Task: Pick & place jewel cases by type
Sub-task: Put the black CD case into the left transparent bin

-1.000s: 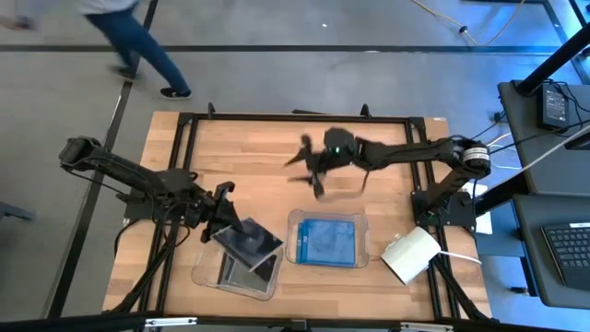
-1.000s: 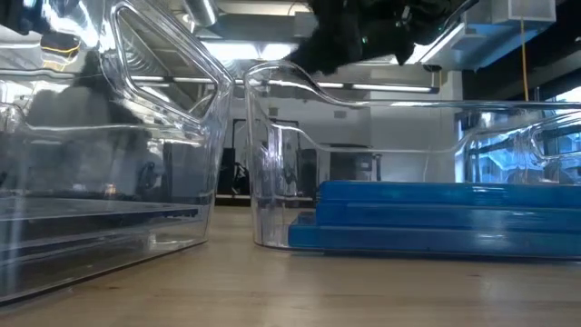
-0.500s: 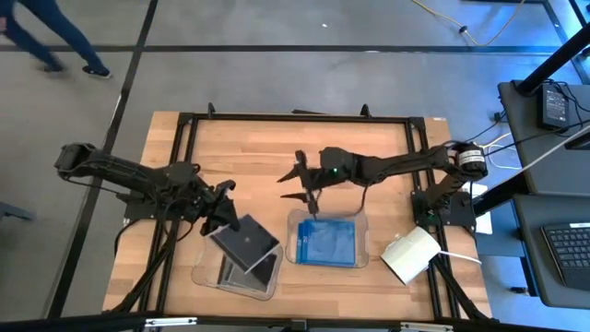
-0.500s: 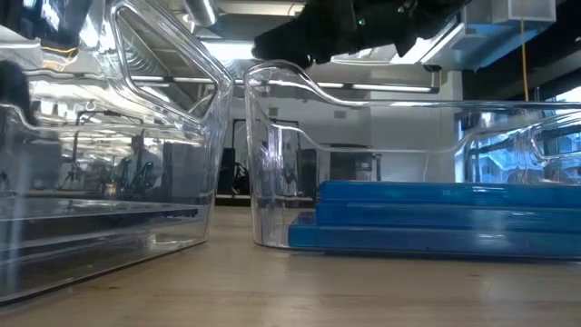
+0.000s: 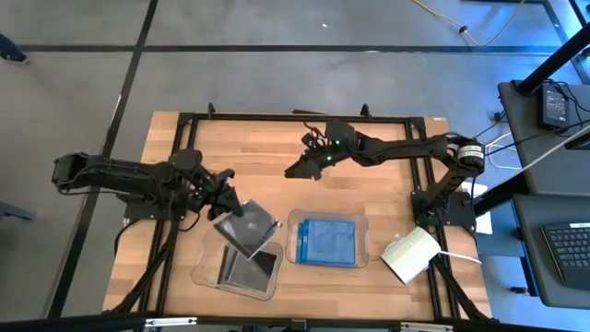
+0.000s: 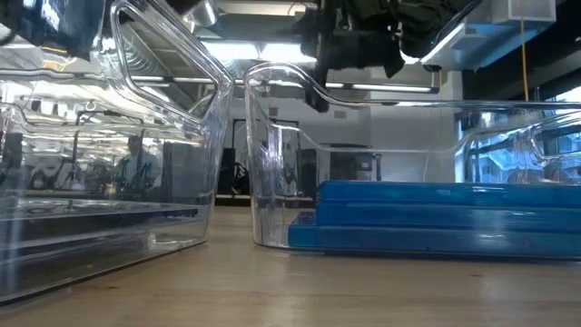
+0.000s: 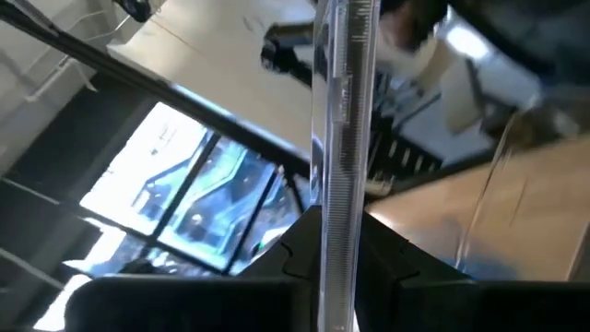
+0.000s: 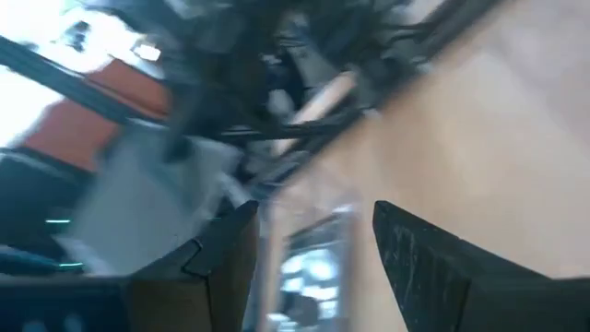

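Since a moment ago the right gripper (image 5: 297, 171) has turned roughly in place and now hangs above bare wood at the middle of the table, its fingers spread with nothing between them, while the person who was walking past the far end has all but left the overhead view. Over on the other side the left gripper (image 5: 224, 210) is clenched on a dark jewel case (image 5: 248, 227), holding it roughly flat above the left clear tray (image 5: 205, 273); from its wrist camera the case (image 7: 343, 138) shows as a thin clear edge rising straight between the fingers (image 7: 297, 263). Two more dark cases (image 5: 251, 270) lie flat in that tray. Just beside it sits the right clear tray (image 5: 361, 221) with the blue jewel cases (image 5: 326, 242) stacked flat inside, seen from table height as a neat blue stack (image 6: 436, 213). The tabletop (image 5: 249, 152) is pale wood planks inside a black metal frame, standing on a grey floor crossed by dark lines. A white box (image 5: 409, 254) rests at the table's right edge, with cables trailing off toward a desk carrying a keyboard (image 5: 566, 251)
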`<state>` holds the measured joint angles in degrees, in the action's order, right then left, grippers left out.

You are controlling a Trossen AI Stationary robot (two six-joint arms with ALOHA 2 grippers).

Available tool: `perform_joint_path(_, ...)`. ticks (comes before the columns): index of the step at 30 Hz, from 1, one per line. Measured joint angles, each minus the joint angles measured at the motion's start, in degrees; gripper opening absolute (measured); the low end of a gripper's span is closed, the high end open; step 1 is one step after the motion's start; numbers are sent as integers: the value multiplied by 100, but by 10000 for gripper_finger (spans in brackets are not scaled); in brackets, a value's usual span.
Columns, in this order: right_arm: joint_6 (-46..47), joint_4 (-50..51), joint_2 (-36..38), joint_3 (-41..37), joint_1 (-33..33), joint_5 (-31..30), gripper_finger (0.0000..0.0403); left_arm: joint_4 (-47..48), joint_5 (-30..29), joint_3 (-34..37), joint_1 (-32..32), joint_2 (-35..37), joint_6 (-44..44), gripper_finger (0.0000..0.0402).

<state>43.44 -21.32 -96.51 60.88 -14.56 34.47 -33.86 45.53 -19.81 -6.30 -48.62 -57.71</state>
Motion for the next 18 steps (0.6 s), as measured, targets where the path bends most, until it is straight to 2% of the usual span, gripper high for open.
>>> perform_joint_path(5, 897, -529, -39, 2, 27, 438, 218, 121, 67, 2, -358, -15, -565, 27)
perform_joint_path(11, 1370, -493, -81, 3, 62, 138, 218, 108, 500, 4, -579, -49, -1160, 35)
perform_joint_path(18, 2162, -922, -484, 9, 264, 184, 218, 111, 543, 4, -817, -97, -1578, 28)
